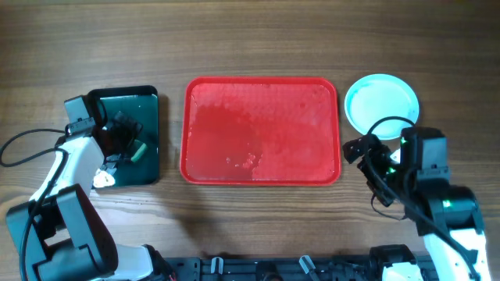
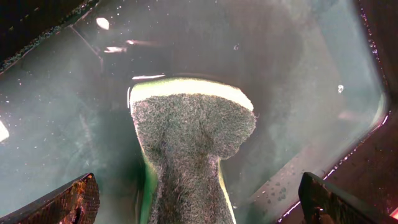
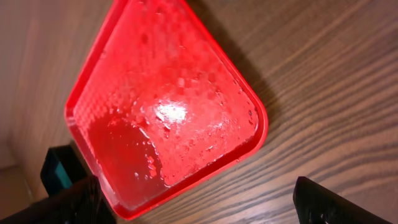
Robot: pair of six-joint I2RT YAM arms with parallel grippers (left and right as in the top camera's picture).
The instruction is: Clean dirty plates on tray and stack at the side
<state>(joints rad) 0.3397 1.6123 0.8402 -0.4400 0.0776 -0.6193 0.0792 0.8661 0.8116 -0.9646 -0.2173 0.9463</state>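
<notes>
The red tray (image 1: 258, 125) lies mid-table, wet, with no plates on it; its corner shows in the right wrist view (image 3: 168, 93). The plates (image 1: 381, 100) sit on the table to the right of the tray, a light blue one on top; I cannot tell how many lie under it. My right gripper (image 1: 361, 150) (image 3: 199, 205) is open and empty over the wood just right of the tray. My left gripper (image 1: 126, 144) (image 2: 199, 205) is open over the black tray, its fingers wide apart on either side of a sponge (image 2: 186, 137) and not touching it.
The smaller black tray (image 1: 148, 97) (image 2: 292, 68) lies left of the red tray, wet inside, with the green-and-grey sponge (image 1: 139, 151) resting in it. Both arm bases and cables stand along the table's front edge. Bare wood lies behind the trays.
</notes>
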